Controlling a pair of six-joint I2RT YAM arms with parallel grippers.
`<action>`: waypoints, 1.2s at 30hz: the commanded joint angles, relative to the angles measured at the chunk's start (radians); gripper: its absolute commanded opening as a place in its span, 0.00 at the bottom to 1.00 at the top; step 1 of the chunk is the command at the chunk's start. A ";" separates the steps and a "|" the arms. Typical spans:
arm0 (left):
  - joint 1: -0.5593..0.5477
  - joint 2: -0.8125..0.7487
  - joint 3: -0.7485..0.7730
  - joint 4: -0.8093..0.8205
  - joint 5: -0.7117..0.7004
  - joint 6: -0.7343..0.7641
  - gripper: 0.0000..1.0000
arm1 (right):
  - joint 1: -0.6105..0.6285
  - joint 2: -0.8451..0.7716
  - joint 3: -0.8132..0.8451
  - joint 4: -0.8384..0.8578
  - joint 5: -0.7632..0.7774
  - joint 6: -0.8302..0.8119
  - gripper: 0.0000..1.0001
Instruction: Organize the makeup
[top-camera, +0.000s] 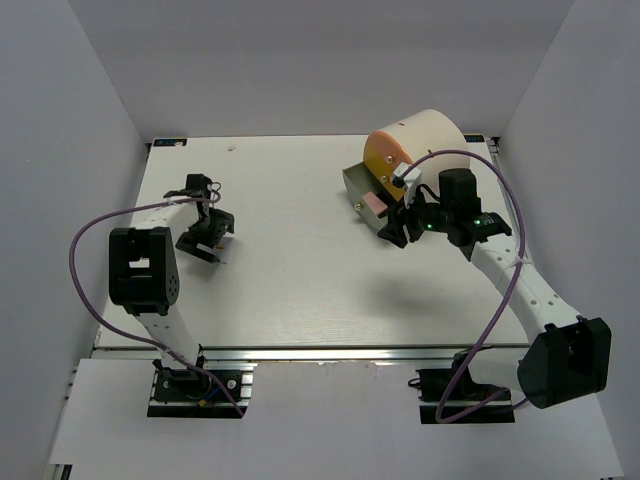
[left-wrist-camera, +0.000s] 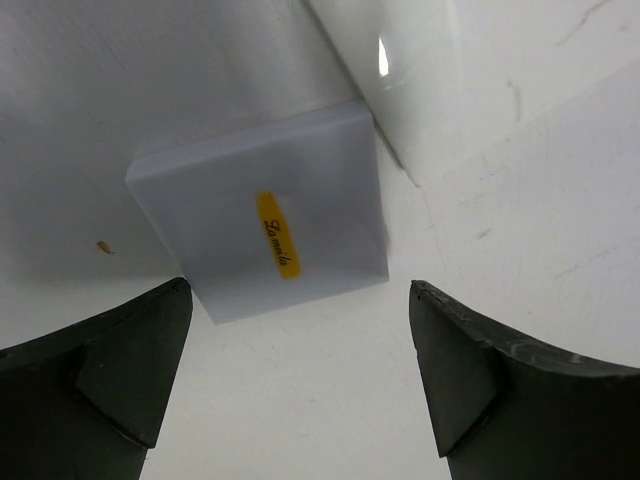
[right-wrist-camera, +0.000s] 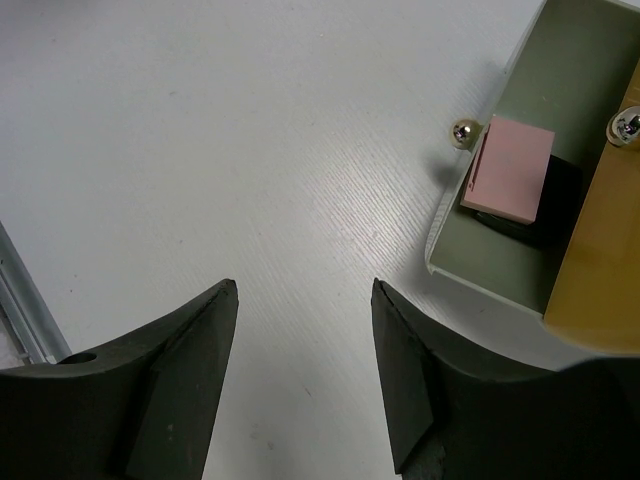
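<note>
The flat pink square (right-wrist-camera: 508, 168) lies in the pulled-out grey drawer (right-wrist-camera: 480, 270) on top of a black item (right-wrist-camera: 548, 212), likely the compact. It also shows in the top view (top-camera: 375, 204). My right gripper (right-wrist-camera: 305, 285) is open and empty over bare table just left of the drawer; in the top view it (top-camera: 394, 228) sits in front of the cylinder. My left gripper (left-wrist-camera: 300, 290) is open and empty, just short of a flat white box with a yellow label (left-wrist-camera: 265, 225). In the top view it (top-camera: 205, 240) is at the table's left. Lipsticks and discs are out of view.
The large cream cylinder (top-camera: 425, 140) with an orange front (top-camera: 385, 158) lies at the back right. Its grey drawer (top-camera: 358, 186) sticks out toward the table's middle. A silver knob (right-wrist-camera: 461, 132) is on the drawer's end. White walls enclose the table (top-camera: 300, 290).
</note>
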 joint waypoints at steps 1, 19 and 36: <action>0.002 -0.046 0.054 -0.035 -0.027 -0.025 0.98 | 0.003 -0.014 -0.008 0.007 -0.024 -0.012 0.62; 0.001 0.002 0.063 -0.103 -0.055 -0.089 0.98 | 0.003 -0.022 -0.015 0.012 -0.017 -0.014 0.62; 0.002 0.109 0.089 -0.106 -0.038 -0.095 0.97 | 0.003 -0.025 -0.015 0.012 -0.009 -0.015 0.62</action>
